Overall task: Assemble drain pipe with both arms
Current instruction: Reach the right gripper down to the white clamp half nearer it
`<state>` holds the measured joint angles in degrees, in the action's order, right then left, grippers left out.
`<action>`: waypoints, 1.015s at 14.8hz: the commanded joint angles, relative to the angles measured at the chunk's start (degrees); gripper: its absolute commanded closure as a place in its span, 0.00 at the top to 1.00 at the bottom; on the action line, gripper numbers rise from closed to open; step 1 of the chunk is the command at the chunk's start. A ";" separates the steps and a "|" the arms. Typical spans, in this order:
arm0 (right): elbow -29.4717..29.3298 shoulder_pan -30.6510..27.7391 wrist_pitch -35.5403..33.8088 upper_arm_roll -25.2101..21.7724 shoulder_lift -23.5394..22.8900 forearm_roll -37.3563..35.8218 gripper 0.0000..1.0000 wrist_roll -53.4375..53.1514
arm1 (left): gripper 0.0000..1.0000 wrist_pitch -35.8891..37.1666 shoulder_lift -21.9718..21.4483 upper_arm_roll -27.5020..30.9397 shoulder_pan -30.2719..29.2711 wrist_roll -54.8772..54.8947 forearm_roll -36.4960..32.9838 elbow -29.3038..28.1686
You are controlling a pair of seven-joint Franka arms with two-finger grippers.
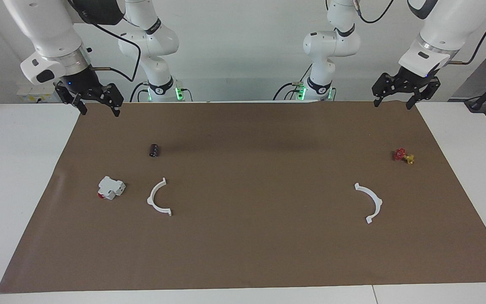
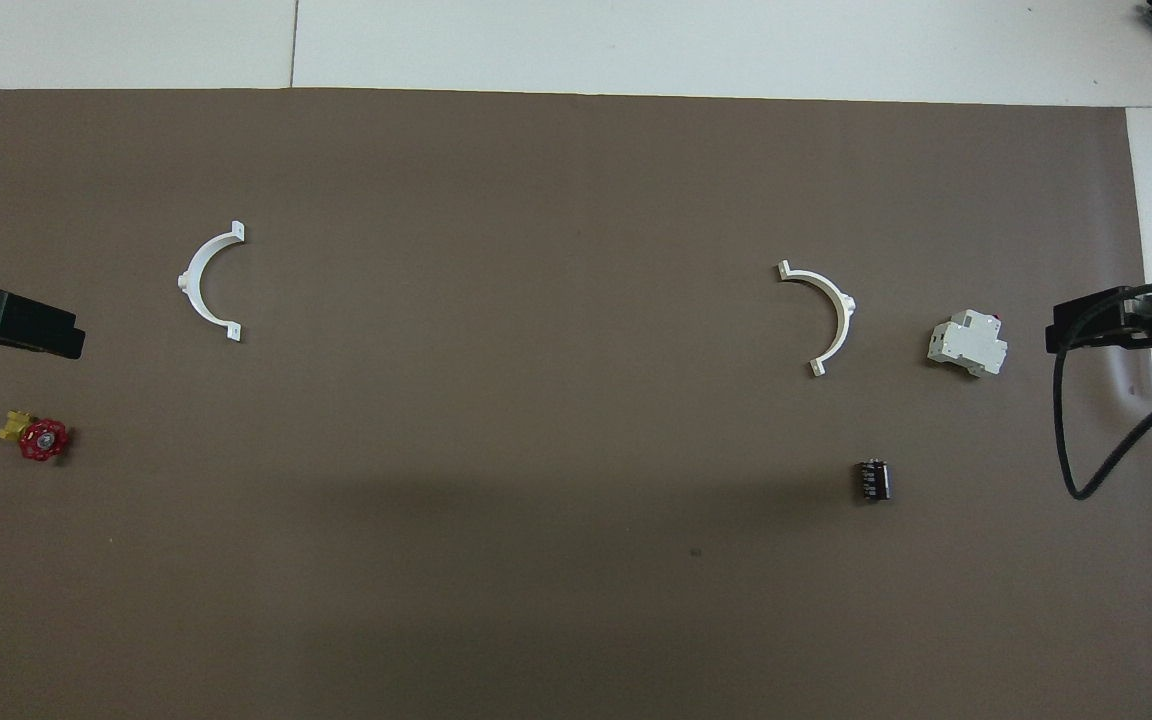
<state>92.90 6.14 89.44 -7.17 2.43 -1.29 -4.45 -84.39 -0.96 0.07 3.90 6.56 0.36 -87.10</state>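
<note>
The drain pipe lies in two separate white half-ring arcs flat on the brown mat (image 1: 247,253). One arc (image 1: 158,198) (image 2: 831,315) lies toward the right arm's end, beside a white block. The other arc (image 1: 371,202) (image 2: 204,285) lies toward the left arm's end. The two arcs are far apart, their open sides facing each other. My right gripper (image 1: 99,109) (image 2: 1056,335) hangs open and empty over the mat's right end. My left gripper (image 1: 393,104) (image 2: 71,340) hangs open and empty over the mat's left end.
A boxy white block with a red part (image 1: 111,188) (image 2: 968,345) sits beside the right-end arc. A small black cylinder (image 1: 154,150) (image 2: 873,480) lies nearer to the robots than that arc. A red-and-yellow valve (image 1: 403,156) (image 2: 36,438) lies nearer to the robots than the left-end arc.
</note>
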 commanded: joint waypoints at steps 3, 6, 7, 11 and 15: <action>0.18 -0.60 -0.14 0.40 0.39 0.32 1.00 0.32 | 1.00 0.28 -1.68 0.02 -0.29 -0.49 0.26 -1.76; 3.15 -0.60 1.25 0.40 1.78 0.41 1.00 0.05 | 1.00 0.37 -1.68 0.02 -0.29 -0.49 0.26 -1.67; 5.26 -0.34 5.09 0.40 2.57 0.41 1.00 0.40 | 1.00 0.37 -1.68 0.02 -0.21 -0.49 0.26 -1.76; 9.65 1.33 17.21 0.49 0.31 1.37 1.00 1.81 | 1.00 0.37 -1.68 0.02 -0.29 -0.49 0.26 -1.76; 11.87 2.29 33.83 0.49 -10.92 5.58 1.00 6.28 | 1.00 0.37 -1.68 0.02 -0.29 -0.49 0.26 -1.76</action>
<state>104.85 8.09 117.22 -6.57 -2.63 1.67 -1.54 -84.39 -0.97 0.07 3.89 6.55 0.36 -87.12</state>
